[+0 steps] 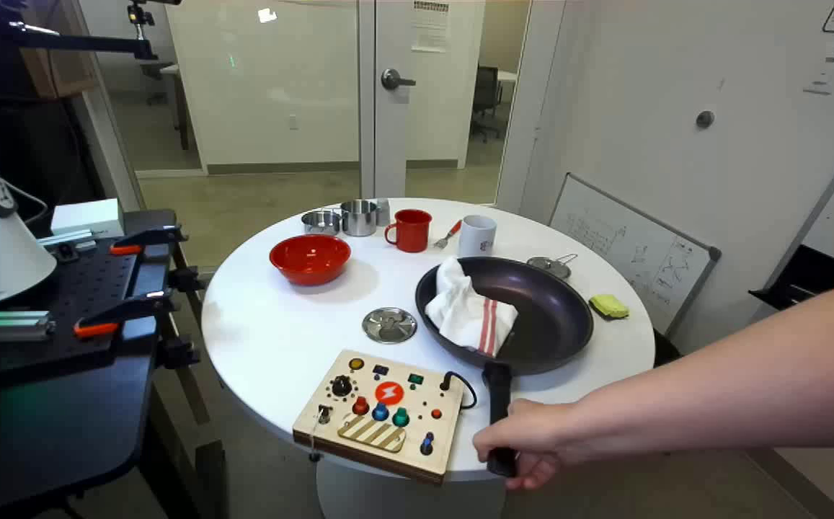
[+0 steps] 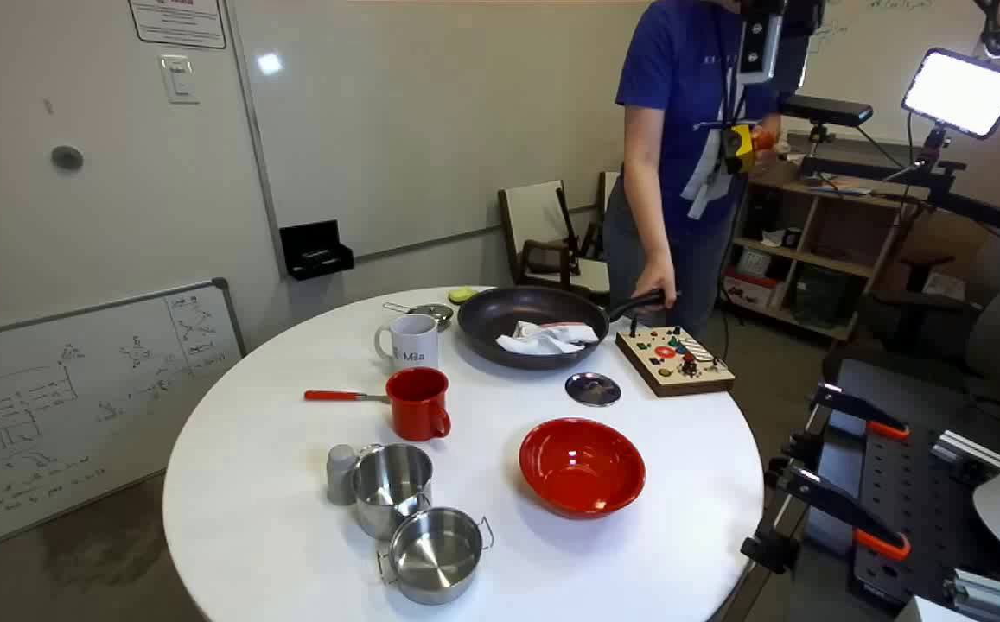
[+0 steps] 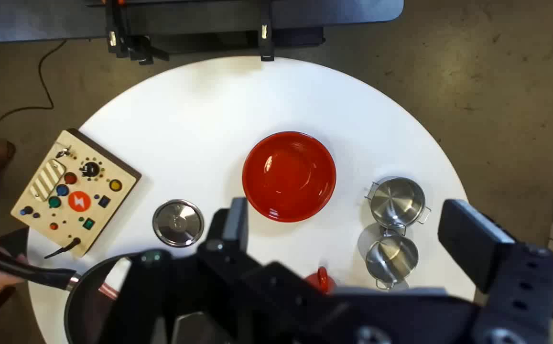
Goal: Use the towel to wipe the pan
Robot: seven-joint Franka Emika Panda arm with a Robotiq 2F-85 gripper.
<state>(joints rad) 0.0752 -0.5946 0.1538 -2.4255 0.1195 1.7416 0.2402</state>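
Note:
The black frying pan (image 1: 553, 317) rests on the round white table, and it also shows in an exterior view (image 2: 500, 315). A white towel with red stripes (image 1: 463, 313) lies crumpled inside the pan, over one side of it, and also shows in an exterior view (image 2: 543, 339). In the wrist view part of the pan (image 3: 87, 306) and a bit of the towel (image 3: 116, 277) show at the lower left, partly hidden by the gripper. My gripper (image 3: 352, 222) is open and empty, well above the table. Part of it shows at the top of an exterior view (image 2: 763, 47).
A person's hand (image 1: 525, 440) holds the pan handle. A wooden button box (image 1: 384, 411), metal lid (image 1: 389, 325), red bowl (image 1: 310, 259), red mug (image 1: 412, 231), white mug (image 1: 477, 235), steel pots (image 2: 435, 557) and a green sponge (image 1: 609, 305) stand around the table.

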